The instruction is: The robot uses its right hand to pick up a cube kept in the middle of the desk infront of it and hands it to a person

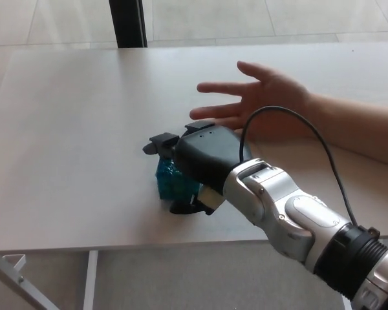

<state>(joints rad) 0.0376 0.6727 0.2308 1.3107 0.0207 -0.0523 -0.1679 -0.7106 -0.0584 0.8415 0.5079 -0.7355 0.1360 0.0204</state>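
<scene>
Closing around the teal cube (169,181) at the frame's centre, the right robot hand (204,157) is at the grasping step: dark fingers (160,142) reach over the cube's top and far side while the thumb (184,206) curls in at the near side — whether the grip is fully tight cannot be told, since the palm hides most of the cube. The cube appears to sit on the pale tabletop (64,129), not yet lifted. A person's open hand (258,100) waits palm-up, just above and right of centre. Next the job calls for a firm squeeze, a lift clear of the surface, then a short carry up and right to that palm — the left robot hand is not in view
</scene>
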